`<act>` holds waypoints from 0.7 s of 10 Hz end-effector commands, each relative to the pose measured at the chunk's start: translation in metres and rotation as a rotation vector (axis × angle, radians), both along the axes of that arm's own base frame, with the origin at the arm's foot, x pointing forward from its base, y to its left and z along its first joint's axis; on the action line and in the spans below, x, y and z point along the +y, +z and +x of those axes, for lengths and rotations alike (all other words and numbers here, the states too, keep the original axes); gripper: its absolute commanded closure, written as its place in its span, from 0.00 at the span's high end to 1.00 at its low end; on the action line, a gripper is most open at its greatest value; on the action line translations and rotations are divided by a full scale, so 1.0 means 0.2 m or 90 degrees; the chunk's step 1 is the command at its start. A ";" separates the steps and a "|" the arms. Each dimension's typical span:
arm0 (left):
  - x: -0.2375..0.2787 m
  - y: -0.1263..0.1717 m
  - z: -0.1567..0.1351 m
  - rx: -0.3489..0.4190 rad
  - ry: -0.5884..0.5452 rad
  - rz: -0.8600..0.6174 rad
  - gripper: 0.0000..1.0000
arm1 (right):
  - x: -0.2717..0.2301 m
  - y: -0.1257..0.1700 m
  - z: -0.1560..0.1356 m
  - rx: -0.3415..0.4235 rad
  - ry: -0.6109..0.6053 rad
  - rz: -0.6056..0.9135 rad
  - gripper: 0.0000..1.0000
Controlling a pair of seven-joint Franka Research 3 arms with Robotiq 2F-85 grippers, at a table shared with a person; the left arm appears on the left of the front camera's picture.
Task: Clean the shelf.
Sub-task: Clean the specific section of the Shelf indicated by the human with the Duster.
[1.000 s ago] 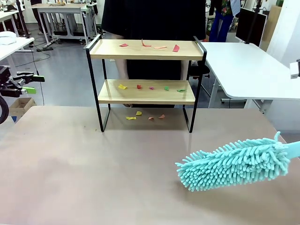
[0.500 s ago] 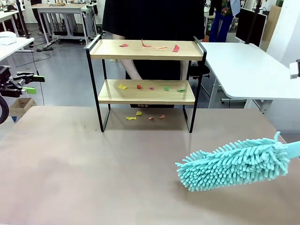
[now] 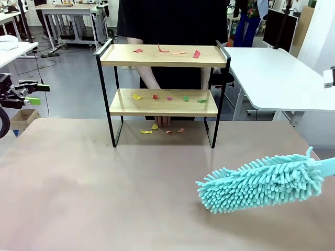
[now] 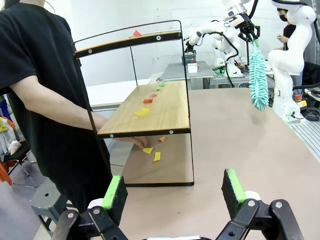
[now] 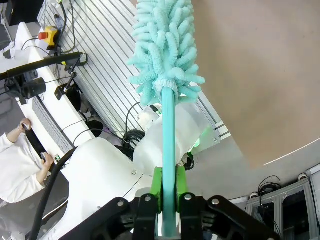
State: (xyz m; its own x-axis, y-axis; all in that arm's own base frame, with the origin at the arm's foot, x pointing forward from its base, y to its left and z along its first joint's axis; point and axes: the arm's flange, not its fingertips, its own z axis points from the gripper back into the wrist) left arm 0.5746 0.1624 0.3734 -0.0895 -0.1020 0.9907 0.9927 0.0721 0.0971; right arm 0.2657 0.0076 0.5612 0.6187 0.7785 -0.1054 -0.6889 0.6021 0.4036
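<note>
The shelf (image 3: pixel 162 61) stands at the table's far side, with coloured paper scraps (image 3: pixel 196 53) on both boards and more scraps on the table beneath it. A person stands behind it, one hand (image 3: pixel 163 121) reaching under the lower board to the table. In the left wrist view that hand (image 4: pixel 132 141) lies by the shelf (image 4: pixel 165 112). My left gripper (image 4: pixel 172 192) is open and empty, off the table's left edge (image 3: pixel 32 93). My right gripper (image 5: pixel 168 187) is shut on the handle of a teal fluffy duster (image 5: pixel 165 45), whose head (image 3: pixel 261 183) hovers low over the near right.
The brown table top (image 3: pixel 104 183) spreads between me and the shelf. A white table (image 3: pixel 272 78) stands at the right behind it. A cardboard box (image 3: pixel 21 117) sits on the floor at the left.
The person's hand has come down behind the shelf and now rests on the table under the lower board. Both arms and the duster have stayed put.
</note>
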 end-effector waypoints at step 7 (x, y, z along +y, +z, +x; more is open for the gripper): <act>0.00 0.01 -0.01 -0.006 -0.006 0.006 1.00 | -0.01 0.02 0.00 -0.005 -0.005 -0.003 0.14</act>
